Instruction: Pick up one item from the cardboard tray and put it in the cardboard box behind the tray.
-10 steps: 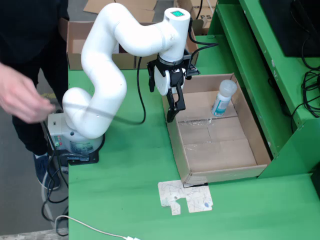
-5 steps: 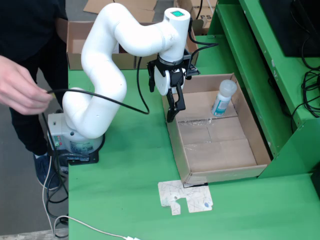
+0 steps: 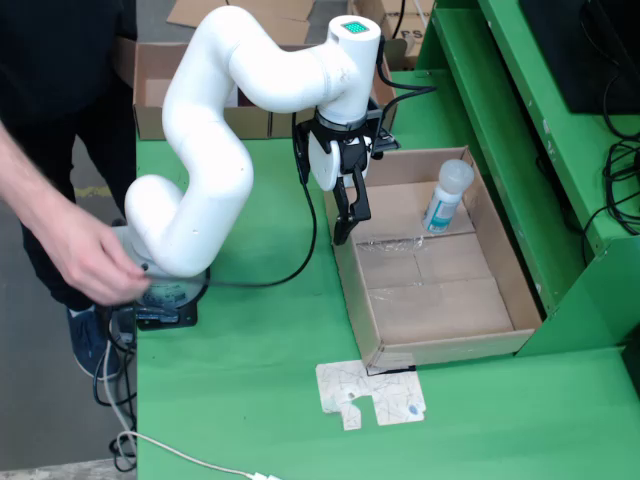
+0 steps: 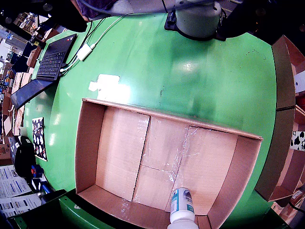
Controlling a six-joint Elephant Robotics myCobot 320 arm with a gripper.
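We see our gripper [image 3: 342, 237] hanging just above the far-left rim of the cardboard tray [image 3: 352, 285], empty, its dark fingers pointing straight down. From the fixed view they look close together, but whether they are truly closed we cannot tell, and the wrist view does not show them at all.

The one item in the tray is a white bottle [image 3: 445, 196] with a blue-green label. In the fixed view it lies to the right of the gripper and a little further back, leaning against the tray's far right corner, cap up, its long axis tilted towards the back wall. In the wrist view the bottle [image 4: 181, 206] sits at the very bottom edge of the frame, cap outward, so we judge the gripper has to travel across the tray floor towards it and line its fingers across the bottle's narrow width.

The tray floor is bare cardboard with shiny tape along the seams. It rests on a green table [image 3: 250, 380], with a green shelf frame tight along its right side, so room near the bottle looks cramped. The cardboard box [image 3: 160, 90] sits behind, beyond the arm. A person's hand [image 3: 95, 262] reaches in by the robot's base at the left.
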